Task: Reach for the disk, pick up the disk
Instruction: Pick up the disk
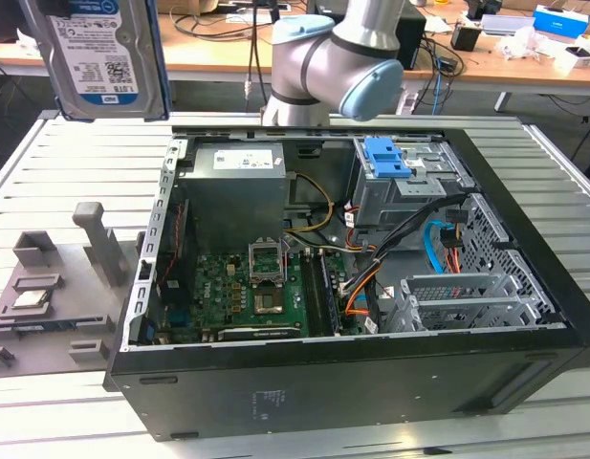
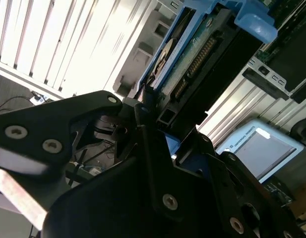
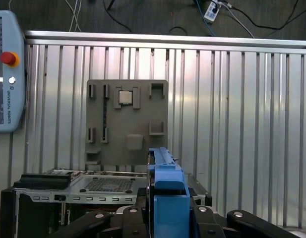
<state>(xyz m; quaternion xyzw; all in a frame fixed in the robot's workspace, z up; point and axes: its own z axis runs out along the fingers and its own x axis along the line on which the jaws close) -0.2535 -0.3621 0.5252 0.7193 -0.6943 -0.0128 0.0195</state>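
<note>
One disk [image 1: 103,53] hangs high at the exterior view's left, above the grey fixture plate [image 1: 46,306] on the slatted table [image 1: 75,163]. Further right lies the open computer case [image 1: 371,382]. In the second wrist view, the gripper [image 2: 160,121] has its black fingers [image 2: 145,134] clamped on the disk's edge.

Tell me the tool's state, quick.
The tool is closed, holding the disk.

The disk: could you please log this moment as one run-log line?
disk | held aloft, outside computer case | gripper shut on disk
</note>
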